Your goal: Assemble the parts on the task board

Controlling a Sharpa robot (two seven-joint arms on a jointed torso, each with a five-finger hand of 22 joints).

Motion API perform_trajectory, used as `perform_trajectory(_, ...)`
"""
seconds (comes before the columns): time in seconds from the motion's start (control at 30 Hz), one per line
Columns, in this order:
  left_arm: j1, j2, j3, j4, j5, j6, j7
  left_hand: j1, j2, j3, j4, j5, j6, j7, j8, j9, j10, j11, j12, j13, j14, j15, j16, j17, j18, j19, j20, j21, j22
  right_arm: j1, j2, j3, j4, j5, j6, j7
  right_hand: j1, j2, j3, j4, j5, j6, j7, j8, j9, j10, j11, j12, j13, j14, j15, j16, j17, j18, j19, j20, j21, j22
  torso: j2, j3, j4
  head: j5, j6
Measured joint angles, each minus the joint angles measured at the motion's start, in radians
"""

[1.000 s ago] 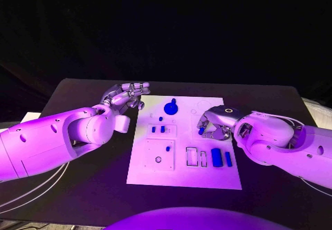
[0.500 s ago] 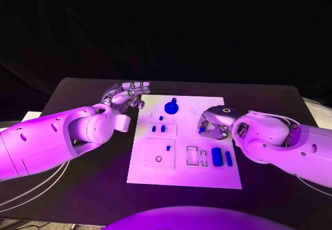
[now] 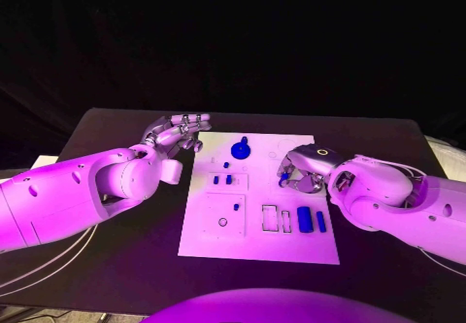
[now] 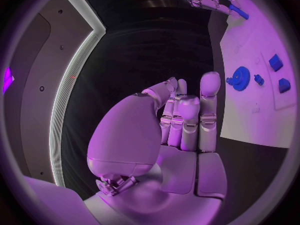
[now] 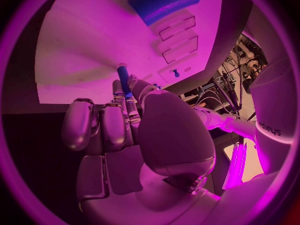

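My right hand (image 3: 303,172) is pinching a small blue peg (image 5: 124,78) over the task board (image 3: 260,250); my left hand (image 3: 178,134) hovers beside it, fingers loosely spread, holding nothing.

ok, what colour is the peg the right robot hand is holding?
Blue. The peg pinched by the right robot hand shows best in the right wrist view.

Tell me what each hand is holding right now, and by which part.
The right hand pinches a small blue peg by its upper end; the lower end sticks out below the fingertips. The left hand holds nothing, fingers apart beside the task board.
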State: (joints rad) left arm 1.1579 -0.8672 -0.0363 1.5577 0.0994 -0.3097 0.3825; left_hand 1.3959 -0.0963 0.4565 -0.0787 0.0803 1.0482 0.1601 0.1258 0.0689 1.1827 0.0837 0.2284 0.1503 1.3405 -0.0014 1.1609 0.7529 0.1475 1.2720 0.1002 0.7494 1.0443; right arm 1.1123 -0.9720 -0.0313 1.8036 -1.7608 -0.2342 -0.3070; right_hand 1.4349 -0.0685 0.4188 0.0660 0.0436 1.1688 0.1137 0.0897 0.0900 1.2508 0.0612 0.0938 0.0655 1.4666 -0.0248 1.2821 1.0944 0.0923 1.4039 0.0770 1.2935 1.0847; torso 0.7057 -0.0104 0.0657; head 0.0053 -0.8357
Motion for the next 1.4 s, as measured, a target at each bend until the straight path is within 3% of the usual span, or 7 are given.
perform_trajectory(0.27, 0.000, 0.003, 0.000, -0.011, 0.000, 0.000, 0.000, 0.000, 0.000, 0.000, 0.000, 0.000, 0.000, 0.000, 0.000, 0.000, 0.000, 0.000, 0.000, 0.000, 0.000, 0.000, 0.000, 0.000, 0.000, 0.000, 0.000, 0.000, 0.000, 0.029, -0.036, 0.012, 0.053, 0.063, -0.034, 0.012, 0.004, -0.004, 0.018, -0.010, 0.004, 0.002, 0.002, 0.001, -0.001, 0.003, 0.003, -0.004, 0.000, 0.000, 0.000, 0.000, -0.007, 0.000, 0.000, 0.000, 0.000, -0.004, 0.000, -0.0007, -0.0006, 0.007, 0.003)
perform_trajectory(0.43, 0.000, 0.005, 0.000, -0.014, 0.001, -0.002, 0.001, 0.000, 0.000, 0.000, 0.000, 0.000, 0.000, 0.000, 0.000, 0.000, 0.000, 0.000, 0.000, 0.001, 0.000, 0.000, 0.000, 0.003, 0.000, 0.000, 0.000, 0.000, 0.002, 0.034, -0.007, 0.014, 0.070, 0.119, -0.038, 0.025, 0.004, -0.004, 0.021, -0.013, 0.005, -0.001, 0.008, -0.006, -0.002, 0.004, 0.004, -0.014, 0.000, 0.000, 0.000, 0.000, -0.014, 0.000, 0.000, 0.000, 0.000, -0.009, 0.000, -0.0013, -0.0006, 0.014, 0.004)
perform_trajectory(0.67, 0.000, 0.018, 0.000, -0.020, 0.003, -0.006, 0.003, 0.000, 0.000, 0.000, 0.000, 0.000, 0.000, 0.000, 0.000, 0.000, 0.000, 0.000, 0.000, 0.001, 0.000, 0.000, 0.000, 0.003, 0.000, 0.000, 0.000, 0.000, 0.002, 0.006, 0.093, 0.012, 0.073, 0.137, -0.036, 0.046, 0.004, -0.004, 0.027, -0.014, 0.005, -0.005, 0.012, -0.011, -0.002, 0.004, 0.004, -0.018, 0.000, 0.000, 0.000, 0.000, -0.017, 0.000, -0.004, 0.004, 0.000, -0.013, -0.001, -0.0021, 0.0016, 0.033, 0.009)
perform_trajectory(1.0, 0.000, 0.037, 0.000, -0.025, 0.004, -0.009, 0.003, 0.000, 0.000, 0.000, 0.000, 0.000, 0.000, 0.000, 0.000, 0.000, 0.000, 0.000, 0.000, 0.001, 0.000, 0.000, 0.000, 0.003, 0.000, 0.000, 0.000, 0.000, 0.003, -0.031, 0.222, 0.000, 0.045, 0.107, -0.013, 0.077, 0.004, -0.004, 0.027, -0.014, 0.005, -0.006, 0.013, -0.014, -0.003, 0.004, 0.004, -0.023, 0.000, 0.000, 0.000, 0.000, -0.017, 0.000, -0.004, 0.004, 0.000, -0.013, -0.003, -0.0048, 0.0063, 0.066, -0.009)
perform_trajectory(1.17, 0.000, 0.046, 0.000, -0.026, 0.004, -0.009, 0.003, 0.000, 0.000, 0.000, 0.000, 0.000, 0.000, 0.000, 0.000, 0.000, 0.000, 0.000, 0.000, 0.000, 0.000, 0.000, 0.000, 0.003, 0.000, 0.000, 0.000, 0.000, 0.003, -0.052, 0.258, -0.008, 0.011, 0.085, 0.011, 0.089, 0.004, -0.004, 0.029, -0.015, 0.004, -0.009, 0.016, -0.014, -0.004, 0.004, 0.004, -0.025, -0.001, 0.000, 0.000, 0.000, -0.017, 0.000, -0.004, 0.004, 0.000, -0.013, -0.003, -0.0042, 0.0064, 0.084, -0.017)
perform_trajectory(1.4, 0.000, 0.050, 0.001, -0.026, 0.004, -0.009, 0.003, 0.000, 0.000, 0.000, 0.000, 0.000, 0.000, 0.000, 0.000, 0.000, 0.000, 0.000, 0.000, 0.002, 0.000, 0.000, 0.000, 0.003, 0.000, 0.000, 0.000, 0.000, 0.003, -0.079, 0.279, -0.013, -0.012, 0.060, 0.047, 0.097, 0.004, -0.004, 0.029, -0.015, 0.007, -0.010, 0.017, -0.015, -0.005, 0.004, 0.005, -0.027, 0.000, 0.000, 0.000, 0.000, -0.016, 0.000, -0.004, 0.004, 0.000, -0.013, -0.002, -0.0029, 0.0052, 0.094, -0.021)
